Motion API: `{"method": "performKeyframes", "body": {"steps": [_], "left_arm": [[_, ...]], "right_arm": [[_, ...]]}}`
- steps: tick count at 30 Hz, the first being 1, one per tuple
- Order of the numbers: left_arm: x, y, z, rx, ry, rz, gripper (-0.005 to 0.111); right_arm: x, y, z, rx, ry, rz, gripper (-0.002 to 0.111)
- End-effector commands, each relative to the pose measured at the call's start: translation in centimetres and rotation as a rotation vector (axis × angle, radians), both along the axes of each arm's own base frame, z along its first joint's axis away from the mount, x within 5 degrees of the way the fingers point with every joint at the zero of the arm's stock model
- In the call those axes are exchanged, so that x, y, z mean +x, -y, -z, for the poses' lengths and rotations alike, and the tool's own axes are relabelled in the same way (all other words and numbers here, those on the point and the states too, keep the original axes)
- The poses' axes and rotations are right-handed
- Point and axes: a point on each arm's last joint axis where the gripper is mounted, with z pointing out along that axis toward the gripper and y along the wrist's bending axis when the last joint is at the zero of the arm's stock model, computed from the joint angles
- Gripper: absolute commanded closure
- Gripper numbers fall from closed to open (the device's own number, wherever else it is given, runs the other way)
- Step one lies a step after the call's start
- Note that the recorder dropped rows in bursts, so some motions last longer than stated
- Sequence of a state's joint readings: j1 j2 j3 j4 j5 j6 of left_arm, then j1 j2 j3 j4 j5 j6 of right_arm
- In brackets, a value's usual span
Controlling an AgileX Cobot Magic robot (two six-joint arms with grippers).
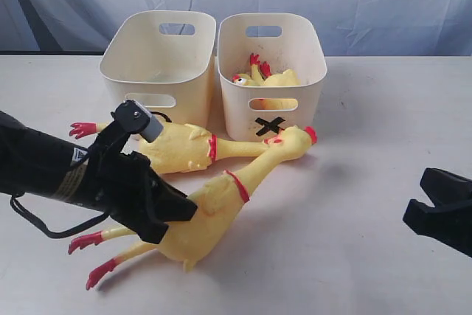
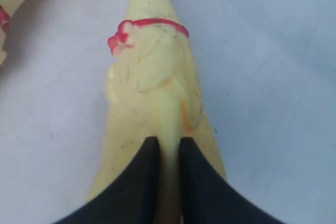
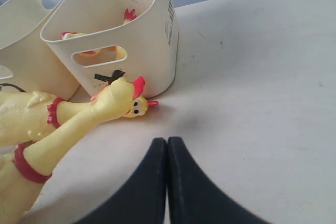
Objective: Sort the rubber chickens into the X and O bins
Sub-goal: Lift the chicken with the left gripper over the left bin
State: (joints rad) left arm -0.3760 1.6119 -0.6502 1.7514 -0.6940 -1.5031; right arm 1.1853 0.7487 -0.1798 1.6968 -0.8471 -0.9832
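Left gripper (image 2: 168, 141) is clamped on the near chicken (image 1: 221, 212), pinching a thin ridge of its body. The neck runs straight ahead of the fingers (image 2: 142, 182) and the legs trail behind the hand. The chicken is already being lifted. Right gripper (image 3: 167, 141) is closed on nothing, with both chicken heads ahead of it and off to one side.

Risks:
- The grip takes only a fold of soft rubber (not the full body), so it could squeeze out on the lift.
- The long neck and head sit far ahead of the hand, so they may droop or swing and catch a bin rim.
- The head is raised above the far chicken's head right by the X bin (image 1: 313, 101), so the lift could catch that one or nudge the bin.

Views:
- Only the left wrist view shows the pinch; in the exterior view the arm hides it.
- The exterior and right wrist views show small chickens (image 1: 276, 79) inside the X bin, and only the exterior view shows the other bin (image 1: 133, 64) whole, though the arm covers where its mark would be.
- The right wrist view shows the two heads overlapping in front of the X bin (the near chicken's is the higher one).
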Motion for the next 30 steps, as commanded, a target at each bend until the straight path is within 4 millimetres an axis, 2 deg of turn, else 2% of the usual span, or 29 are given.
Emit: {"method": "performKeyframes", "body": {"steps": [1, 8, 11, 15, 24, 30], "left_arm": [[-0.9, 0.4, -1.5, -0.076, -0.026, 0.028, 0.107], [-1.9, 0.4, -4.2, -0.154, -0.043, -0.001, 0.107], [-2.5, 0.1, -6.0, -0.188, -0.018, -0.032, 0.107], [-2.5, -0.4, -7.3, -0.192, 0.034, -0.101, 0.107], [0.6, -1.8, -11.8, -0.173, 0.272, -0.406, 0.107], [3.1, -2.9, -15.3, -0.192, 0.416, -0.528, 0.107]], "right_arm": [[-0.1, 0.0, 0.0, -0.006, 0.011, -0.017, 0.109], [-0.1, 0.0, 0.0, -0.006, 0.011, -0.017, 0.109], [-0.1, 0.0, 0.0, -0.006, 0.011, -0.017, 0.109], [-0.1, 0.0, 0.0, -0.006, 0.011, -0.017, 0.109], [-0.1, 0.0, 0.0, -0.006, 0.011, -0.017, 0.109], [-0.1, 0.0, 0.0, -0.006, 0.011, -0.017, 0.109]]}}
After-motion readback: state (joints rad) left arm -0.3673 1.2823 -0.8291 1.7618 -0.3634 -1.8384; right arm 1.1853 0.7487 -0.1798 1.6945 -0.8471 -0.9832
